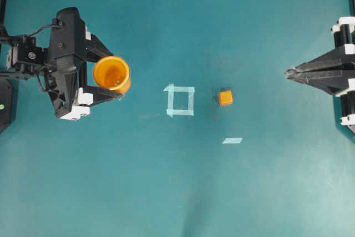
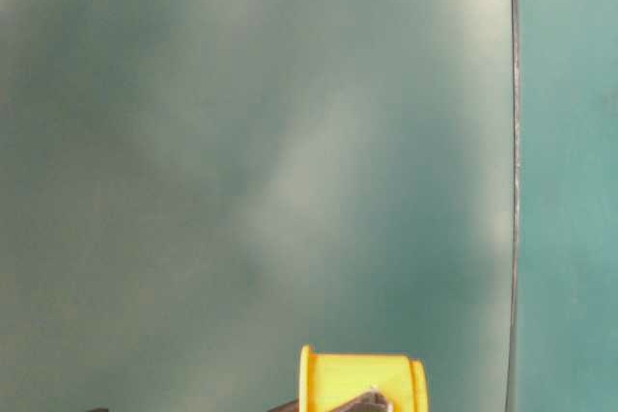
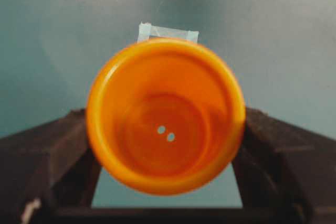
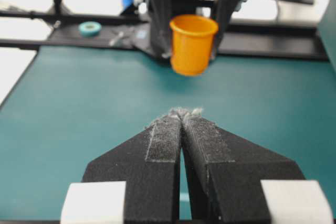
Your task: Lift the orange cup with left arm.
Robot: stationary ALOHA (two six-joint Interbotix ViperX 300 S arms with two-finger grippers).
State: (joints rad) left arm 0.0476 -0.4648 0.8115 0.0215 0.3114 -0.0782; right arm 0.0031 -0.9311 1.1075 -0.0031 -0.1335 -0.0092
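Small round orange plastic cup (image 1: 111, 74) upright, clamped in left gripper (image 1: 105, 74), off table per right wrist view; two pale spots inside only in left wrist view. Right gripper (image 4: 184, 113) clenched, empty.

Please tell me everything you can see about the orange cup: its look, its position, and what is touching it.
The orange cup is small, round and looks like plastic, with a lighter rolled rim and a darker inside. Two small pale spots show on its bottom in the left wrist view. It tapers toward its base and is held upright, opening upward. The left gripper clamps it, one finger on each side. In the right wrist view it hangs clear above the green table.
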